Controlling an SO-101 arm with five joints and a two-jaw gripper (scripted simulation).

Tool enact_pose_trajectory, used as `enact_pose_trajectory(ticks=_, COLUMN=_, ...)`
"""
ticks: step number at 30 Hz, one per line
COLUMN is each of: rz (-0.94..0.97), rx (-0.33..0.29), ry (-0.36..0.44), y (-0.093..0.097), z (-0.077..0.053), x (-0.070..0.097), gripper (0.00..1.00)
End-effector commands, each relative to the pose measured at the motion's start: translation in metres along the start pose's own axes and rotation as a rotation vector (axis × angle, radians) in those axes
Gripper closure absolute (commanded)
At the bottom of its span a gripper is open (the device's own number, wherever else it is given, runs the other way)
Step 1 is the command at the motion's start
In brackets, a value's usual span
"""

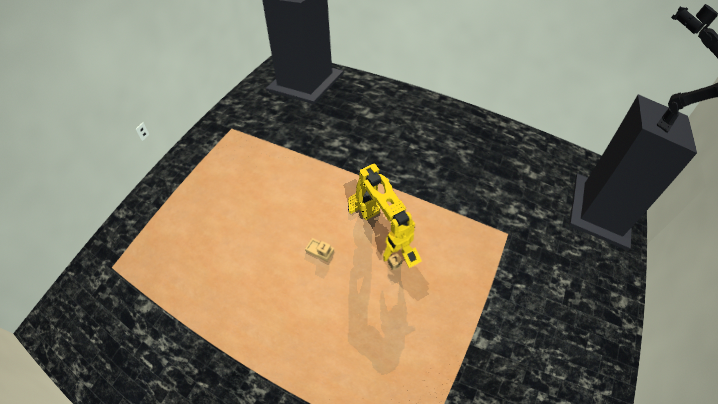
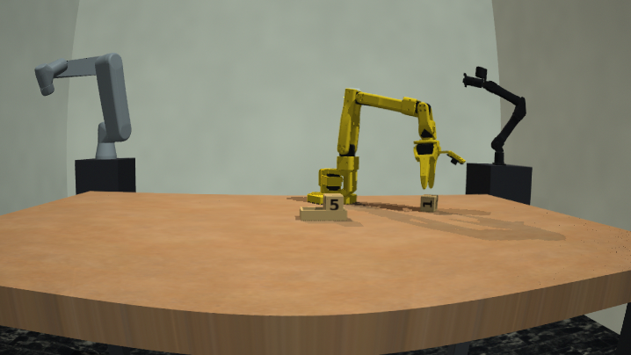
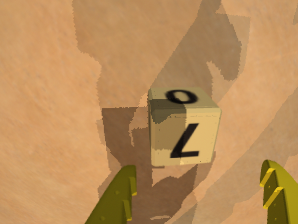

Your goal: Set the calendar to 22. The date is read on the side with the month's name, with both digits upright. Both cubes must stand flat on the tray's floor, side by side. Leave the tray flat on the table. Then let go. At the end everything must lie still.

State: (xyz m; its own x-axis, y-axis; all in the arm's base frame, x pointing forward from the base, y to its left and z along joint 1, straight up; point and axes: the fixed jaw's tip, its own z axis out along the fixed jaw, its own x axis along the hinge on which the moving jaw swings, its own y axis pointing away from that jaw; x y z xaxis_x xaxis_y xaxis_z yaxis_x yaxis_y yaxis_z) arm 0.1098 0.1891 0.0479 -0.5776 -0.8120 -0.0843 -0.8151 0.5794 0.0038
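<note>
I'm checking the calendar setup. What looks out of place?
One cube sits loose on the table, well apart from the tray, which holds only the cube showing 5. The open gripper hangs above the loose one.

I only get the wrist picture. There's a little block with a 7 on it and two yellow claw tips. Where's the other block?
Observer: The other cube stands in the tray, well to the side of yours, showing a 5.
Operator: Is my claw touching the 7 block?
Observer: No. The claw hangs open just above the loose cube, which sits on the table.
Operator: Does my block have other numbers?
Observer: Yes, its side in the exterior view shows a 1 lying sideways.
</note>
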Motion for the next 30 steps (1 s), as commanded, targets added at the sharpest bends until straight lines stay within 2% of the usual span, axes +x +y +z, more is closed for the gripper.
enact_pose_trajectory(ticks=1, rz=-0.001, rx=0.002, ry=0.063, y=0.0026, z=-0.0093, x=-0.0089, gripper=0.65)
enact_pose_trajectory(ticks=11, rz=-0.001, rx=0.002, ry=0.063, y=0.0026, z=-0.0093, x=-0.0089, gripper=0.65)
enact_pose_trajectory(ticks=12, rz=0.001, rx=0.002, ry=0.063, y=0.006, z=-0.0174, x=-0.0114, gripper=0.65)
enact_pose_trajectory(ticks=30, rz=0.001, rx=0.002, ry=0.063, y=0.0061, z=-0.0174, x=-0.0114, gripper=0.65)
